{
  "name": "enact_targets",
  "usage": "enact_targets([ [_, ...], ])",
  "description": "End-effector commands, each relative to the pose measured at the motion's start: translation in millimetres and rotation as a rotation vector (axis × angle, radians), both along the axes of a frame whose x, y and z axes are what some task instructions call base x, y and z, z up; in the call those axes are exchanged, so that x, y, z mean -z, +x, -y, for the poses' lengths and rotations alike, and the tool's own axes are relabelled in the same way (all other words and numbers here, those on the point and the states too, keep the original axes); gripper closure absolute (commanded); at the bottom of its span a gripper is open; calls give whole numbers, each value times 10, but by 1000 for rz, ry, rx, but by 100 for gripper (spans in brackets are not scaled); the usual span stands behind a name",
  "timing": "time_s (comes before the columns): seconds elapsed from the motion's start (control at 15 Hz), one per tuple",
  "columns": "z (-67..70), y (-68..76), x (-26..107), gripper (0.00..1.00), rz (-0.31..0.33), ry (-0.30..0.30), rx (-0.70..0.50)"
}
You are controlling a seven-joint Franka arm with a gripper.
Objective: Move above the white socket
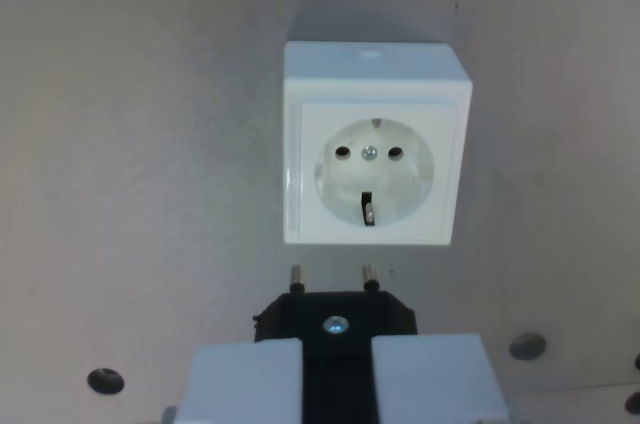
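Observation:
A white square socket (375, 156) lies on the grey surface, in the upper middle of the wrist view. It has a round recess with two pin holes, a centre screw and a metal earth clip. My gripper (337, 384) is at the bottom edge, shut on a black plug (336, 322). The plug's two metal pins (332, 277) point toward the socket and end a little short of its near edge. The two pale finger pads (245, 384) clamp the plug from both sides.
The grey board (130, 174) has dark round holes at the lower left (105, 380) and lower right (527, 346). A paler strip shows at the bottom right corner.

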State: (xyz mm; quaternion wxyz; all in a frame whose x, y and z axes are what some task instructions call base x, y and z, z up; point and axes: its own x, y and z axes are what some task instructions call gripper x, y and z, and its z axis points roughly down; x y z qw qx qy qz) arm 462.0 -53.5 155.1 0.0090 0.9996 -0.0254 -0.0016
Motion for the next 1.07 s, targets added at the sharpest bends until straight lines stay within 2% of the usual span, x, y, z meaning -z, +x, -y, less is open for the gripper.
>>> enact_targets([
  [0.07,70,-45,128,100,108,-21,-3],
  [0.6,148,-72,353,100,120,-22,-1],
  [1.07,182,-94,450,100,123,-19,-1],
])
